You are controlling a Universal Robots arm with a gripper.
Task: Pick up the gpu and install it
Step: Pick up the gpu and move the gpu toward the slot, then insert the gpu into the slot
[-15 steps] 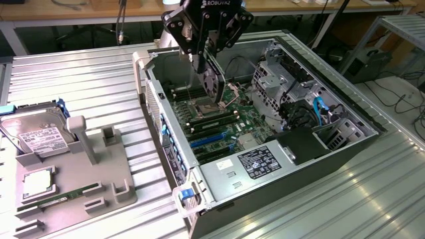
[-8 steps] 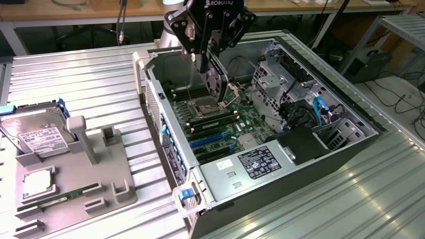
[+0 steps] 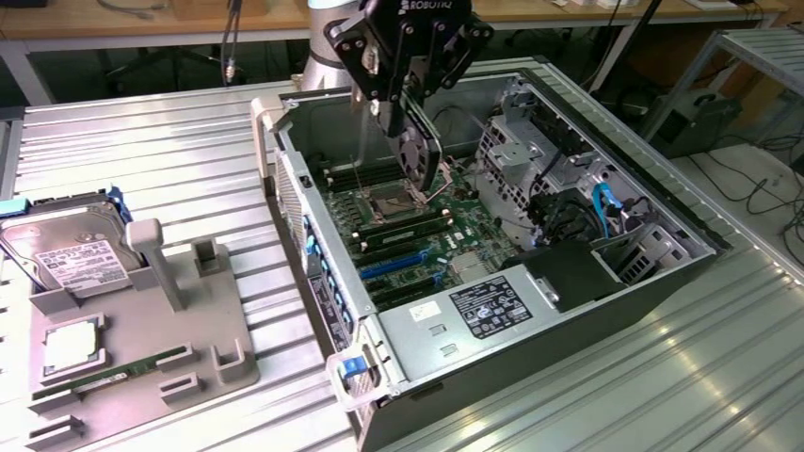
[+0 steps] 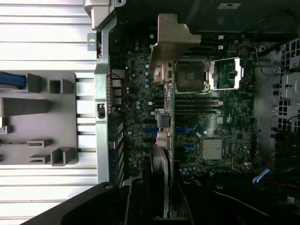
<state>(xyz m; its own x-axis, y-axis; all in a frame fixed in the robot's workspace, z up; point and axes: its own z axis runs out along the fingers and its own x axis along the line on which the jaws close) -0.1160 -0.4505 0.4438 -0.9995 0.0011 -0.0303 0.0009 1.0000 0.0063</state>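
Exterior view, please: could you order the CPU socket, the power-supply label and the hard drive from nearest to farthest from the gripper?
1. CPU socket, just below the gripper.
2. Power-supply label, inside the case.
3. Hard drive, outside the case, exterior view's left.

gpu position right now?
Exterior view, top middle: the gpu hangs edge-down, held by the gripper, over the open case, just above the CPU socket.

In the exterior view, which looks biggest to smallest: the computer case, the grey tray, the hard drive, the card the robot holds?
1. computer case
2. grey tray
3. hard drive
4. gpu, unsure: it hangs nearly edge-on, showing little of its face.
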